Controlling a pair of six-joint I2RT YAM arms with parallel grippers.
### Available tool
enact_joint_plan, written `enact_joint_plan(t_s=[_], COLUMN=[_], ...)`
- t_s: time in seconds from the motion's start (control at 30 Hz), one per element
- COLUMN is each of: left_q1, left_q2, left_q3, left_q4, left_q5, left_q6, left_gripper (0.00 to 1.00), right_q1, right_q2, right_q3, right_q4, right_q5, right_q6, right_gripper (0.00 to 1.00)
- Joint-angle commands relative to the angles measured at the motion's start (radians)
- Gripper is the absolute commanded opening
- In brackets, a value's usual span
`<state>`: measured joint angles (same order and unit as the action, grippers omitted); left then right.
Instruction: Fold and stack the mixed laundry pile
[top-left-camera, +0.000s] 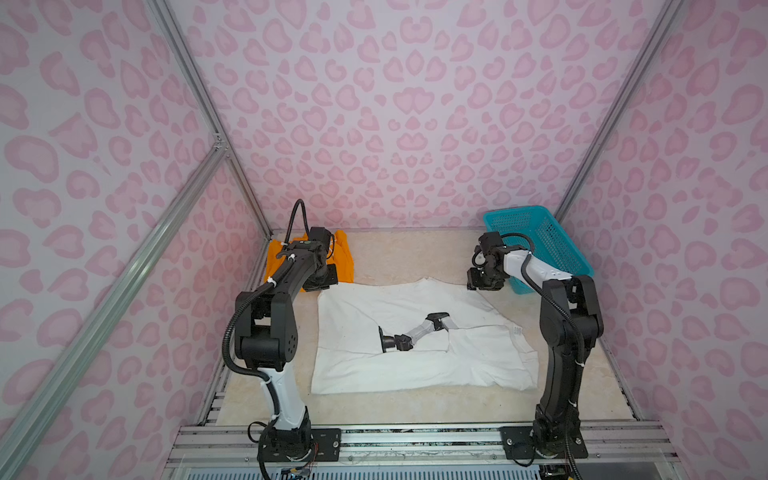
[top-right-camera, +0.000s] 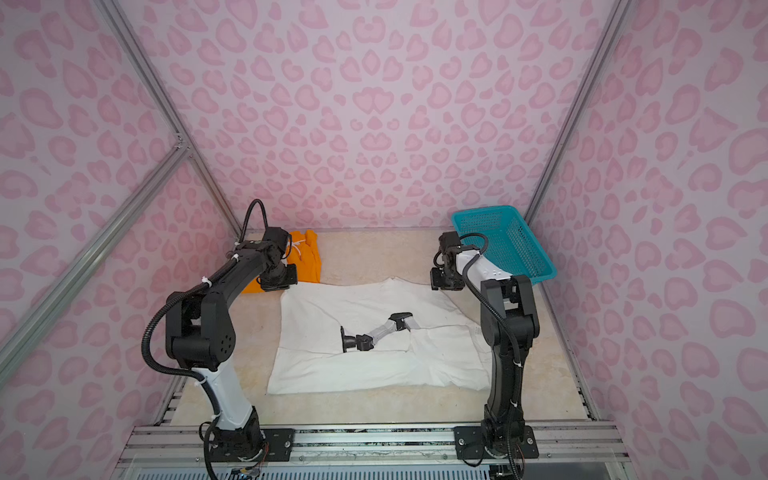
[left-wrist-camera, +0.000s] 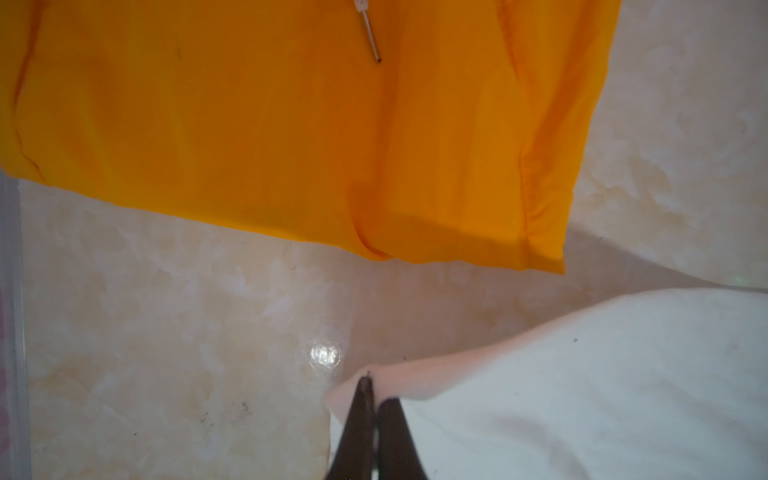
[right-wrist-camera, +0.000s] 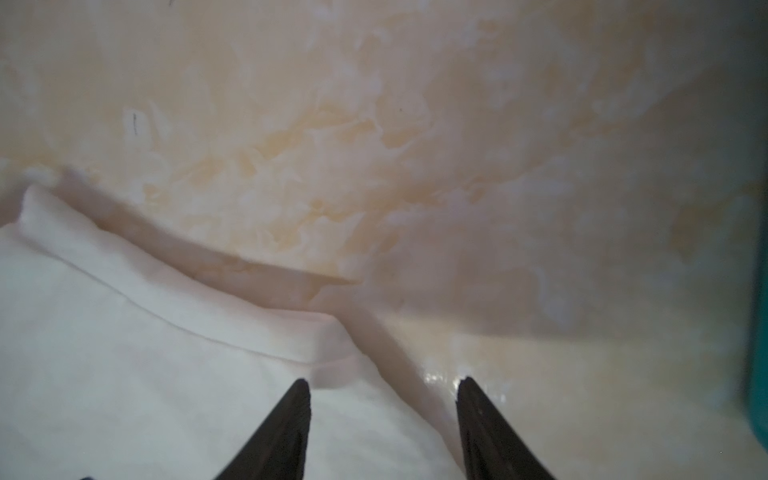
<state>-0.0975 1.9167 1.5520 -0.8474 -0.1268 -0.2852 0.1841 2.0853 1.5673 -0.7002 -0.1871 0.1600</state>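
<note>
The white T-shirt (top-left-camera: 415, 353) (top-right-camera: 374, 361) lies spread across the middle of the table, its black-grey print (top-left-camera: 411, 332) showing near the centre. The orange shorts (top-left-camera: 343, 257) (top-right-camera: 309, 262) lie bunched at the back left, partly hidden by the left arm. My left gripper (top-left-camera: 320, 286) (left-wrist-camera: 374, 390) is low at the shirt's far left corner, shut on a pinch of the white T-shirt (left-wrist-camera: 582, 395). My right gripper (top-left-camera: 478, 286) (right-wrist-camera: 384, 386) is open over the shirt's far right corner (right-wrist-camera: 124, 353), one finger above the cloth and one above bare table.
A teal perforated basket (top-left-camera: 552, 245) (top-right-camera: 515, 241) stands at the back right, close behind the right gripper; its edge (right-wrist-camera: 758, 332) shows in the right wrist view. The shorts (left-wrist-camera: 291, 124) with a drawstring tip (left-wrist-camera: 370, 33) lie just beyond the left gripper. Pink patterned walls enclose the table.
</note>
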Motion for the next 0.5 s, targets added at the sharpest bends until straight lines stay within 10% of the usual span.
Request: enact_joint_plan(t_s=[0.0, 0.47], left_q1=[0.003, 0.004], left_q2=[0.009, 0.010], left_q3=[0.006, -0.007], left_q4=[0.004, -0.003], left_q5=[0.015, 0.027], left_q6=[0.021, 0.045], left_gripper=[0.03, 0.03], right_q1=[-0.002, 0.029], right_q2=[0.037, -0.096], right_q3=[0.018, -0.033], right_q4=[-0.033, 0.037], right_q5=[-0.103, -0.074], right_q6=[-0.031, -0.073], right_gripper=[0.57, 0.02])
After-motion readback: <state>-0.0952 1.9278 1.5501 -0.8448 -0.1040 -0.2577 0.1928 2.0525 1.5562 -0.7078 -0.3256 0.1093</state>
